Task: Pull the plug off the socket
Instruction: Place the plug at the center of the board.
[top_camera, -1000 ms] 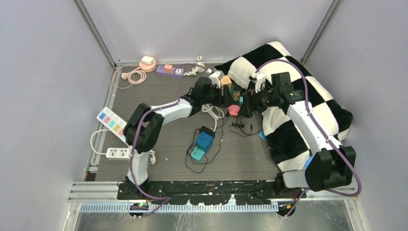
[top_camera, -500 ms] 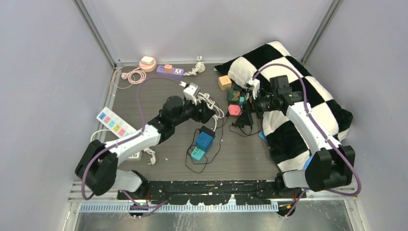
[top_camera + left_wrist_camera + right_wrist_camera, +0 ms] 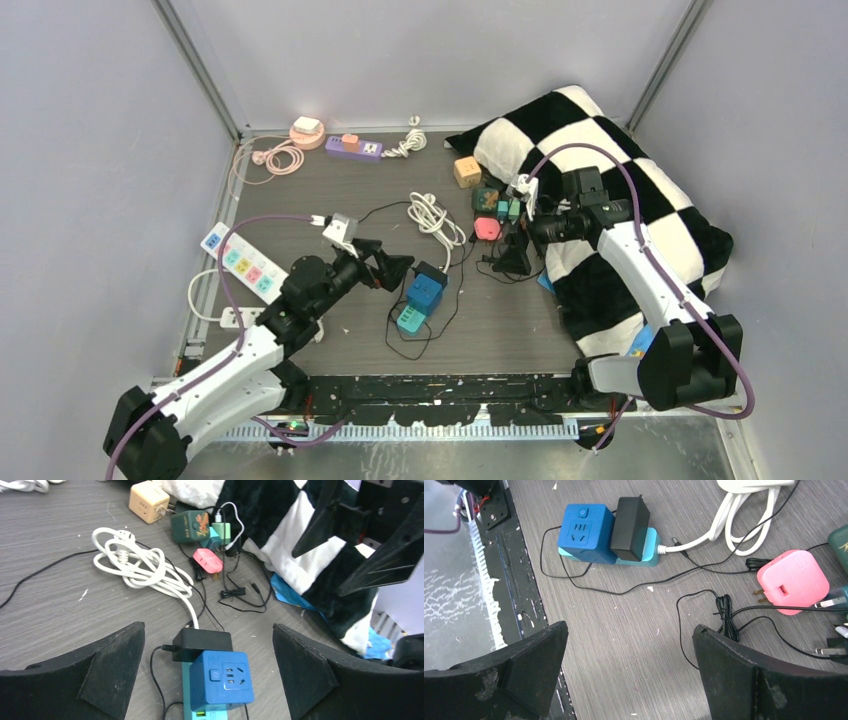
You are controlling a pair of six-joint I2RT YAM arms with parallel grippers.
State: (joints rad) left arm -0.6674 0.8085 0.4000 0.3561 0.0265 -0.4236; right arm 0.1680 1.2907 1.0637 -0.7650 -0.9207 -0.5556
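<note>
Nearest, the left gripper (image 3: 392, 270) holds its jaws wide and empty just beside the blue socket cube (image 3: 221, 679). The black plug (image 3: 202, 643) sits on the teal socket (image 3: 651, 545), mid-tabletop (image 3: 330, 190). Farther off, the right gripper (image 3: 516, 258) gapes empty near a pink adapter (image 3: 793, 581).

left arm (image 3: 250, 345) drawn back from the pillow (image 3: 650, 190) to the blue socket cube (image 3: 424, 292); fingers (image 3: 100, 670) opened wider

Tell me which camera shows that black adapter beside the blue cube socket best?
The right wrist view: the black adapter is seen whole from above, against the blue cube socket. The left wrist view shows it partly behind the cube. The top view shows only a small dark block.
</note>
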